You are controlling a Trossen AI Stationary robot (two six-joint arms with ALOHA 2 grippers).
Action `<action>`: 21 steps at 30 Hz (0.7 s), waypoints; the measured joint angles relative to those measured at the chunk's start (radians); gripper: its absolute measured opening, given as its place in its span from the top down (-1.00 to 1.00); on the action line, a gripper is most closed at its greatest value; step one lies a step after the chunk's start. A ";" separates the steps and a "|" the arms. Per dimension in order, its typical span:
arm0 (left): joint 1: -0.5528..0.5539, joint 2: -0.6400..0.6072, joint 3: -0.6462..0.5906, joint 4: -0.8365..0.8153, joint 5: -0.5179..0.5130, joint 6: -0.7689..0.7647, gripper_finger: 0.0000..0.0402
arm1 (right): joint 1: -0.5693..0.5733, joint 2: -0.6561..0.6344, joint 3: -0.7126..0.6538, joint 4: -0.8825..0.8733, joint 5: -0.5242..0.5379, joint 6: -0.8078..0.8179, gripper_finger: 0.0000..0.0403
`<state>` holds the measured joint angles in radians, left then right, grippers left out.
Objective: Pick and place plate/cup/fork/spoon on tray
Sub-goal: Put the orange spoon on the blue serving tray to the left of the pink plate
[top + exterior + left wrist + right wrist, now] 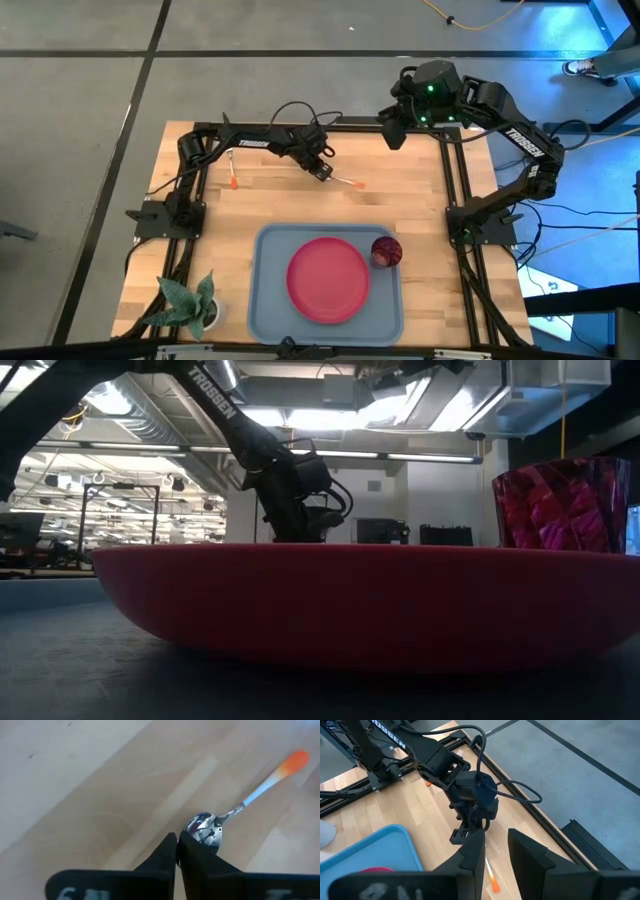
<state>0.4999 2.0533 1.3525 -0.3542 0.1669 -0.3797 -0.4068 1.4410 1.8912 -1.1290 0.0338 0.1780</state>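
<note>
Already the large grey-blue rectangular plastic tray (262,300) carries the round pinkish-red plastic plate (328,279) and small dark red cup (386,252). Beyond it the left gripper (322,171), fingers pressed together, touches the silver-bowled, orange-handled spoon (220,823) on bare wood (probably lining up a pickup). The right gripper (495,847) waits spread, raised at the table's far corner.

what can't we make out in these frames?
- Left wrist view: the left end effector, fingers shut, covers part of the spoon bowl; an actual grip is unclear.
- High view: the fork is too small to show tines.
- Low view: the plate hides the table behind it, spoon and fork included; the cup's lower part is hidden too.
- The right end effector waits open, raised.
</note>
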 joint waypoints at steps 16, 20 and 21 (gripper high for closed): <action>0.006 -0.032 0.285 -0.407 0.040 0.308 1.00 | 0.000 0.000 0.000 0.000 0.000 -0.001 0.55; 0.009 -0.039 0.421 -0.568 0.014 0.408 1.00 | 0.000 0.000 0.000 -0.001 0.001 -0.009 0.55; 0.010 -0.039 0.455 -0.619 0.002 0.427 1.00 | 0.000 0.000 0.000 -0.001 0.001 -0.015 0.55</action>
<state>0.5102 2.0148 1.8072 -0.9735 0.1693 0.0472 -0.4069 1.4410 1.8910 -1.1297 0.0349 0.1626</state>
